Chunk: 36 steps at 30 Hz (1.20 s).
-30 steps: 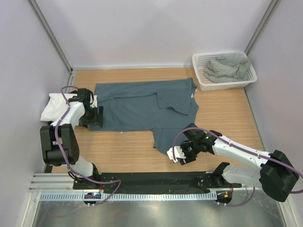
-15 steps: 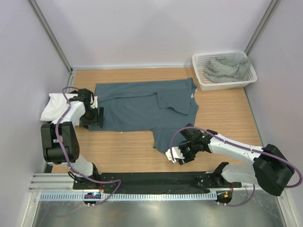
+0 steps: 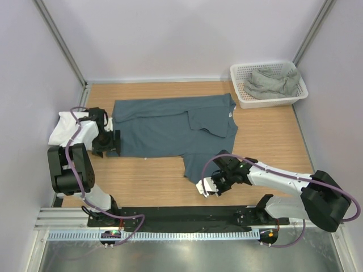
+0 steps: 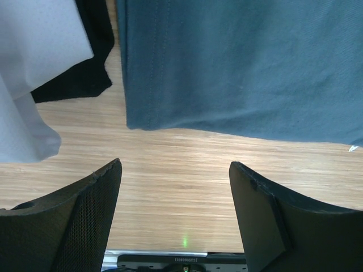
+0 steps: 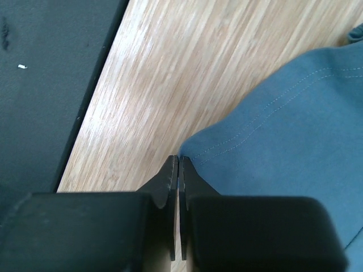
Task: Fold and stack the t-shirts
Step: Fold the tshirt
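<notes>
While basket [image 3: 271,102] holds grey-green shirt [image 3: 271,83], left jaws gape; right jaws closed at slate-blue shirt [image 3: 164,127] corner.

I count four t-shirts from here: one slate-blue t-shirt [image 3: 170,127], one white t-shirt [image 3: 62,129], one black t-shirt [image 4: 85,82] that I can only make out on my left wrist view, and one grey-green t-shirt [image 3: 271,82], bunched up. There is one white mesh basket [image 3: 266,103] and one wooden table [image 3: 147,175]. I have two grippers to work with: one left gripper [image 4: 176,167] and one right gripper [image 5: 178,161].
</notes>
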{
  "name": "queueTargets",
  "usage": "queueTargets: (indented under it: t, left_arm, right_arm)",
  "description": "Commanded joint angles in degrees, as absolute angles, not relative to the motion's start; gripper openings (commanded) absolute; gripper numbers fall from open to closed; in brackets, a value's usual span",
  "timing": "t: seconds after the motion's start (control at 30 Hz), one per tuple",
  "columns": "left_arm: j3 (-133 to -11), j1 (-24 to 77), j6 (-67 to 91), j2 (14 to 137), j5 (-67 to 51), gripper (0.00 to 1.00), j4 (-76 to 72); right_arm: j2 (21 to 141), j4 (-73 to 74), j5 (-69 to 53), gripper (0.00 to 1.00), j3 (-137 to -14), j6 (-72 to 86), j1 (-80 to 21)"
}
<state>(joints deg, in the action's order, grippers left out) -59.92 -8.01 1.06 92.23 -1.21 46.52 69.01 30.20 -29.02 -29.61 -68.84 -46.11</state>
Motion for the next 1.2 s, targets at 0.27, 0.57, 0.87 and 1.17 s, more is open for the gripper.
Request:
queueTargets:
  t: [0.27,0.57,0.87,1.17]
  left_arm:
    - [-63.28,-12.3,-2.02,96.41,-3.52,0.75,50.18]
    - [-66.26,-12.57,-2.37,101.33,-3.69,0.69,49.22]
    - [-68.2,-12.74,-2.29,103.27,-3.34,0.66,47.64]
    - [-68.38,-12.74,-2.02,105.64,-5.09,0.53,46.41]
  right_arm:
    - [64.17,30.85,-20.48,0.01,-26.98,-63.73,-46.93]
    - [63.02,30.06,-19.95,0.01,-26.19,-61.0,-46.93]
    - [62.67,29.53,-19.86,0.01,-25.49,-59.86,-47.02]
    - [62.67,29.0,-19.6,0.01,-24.96,-58.89,-46.93]
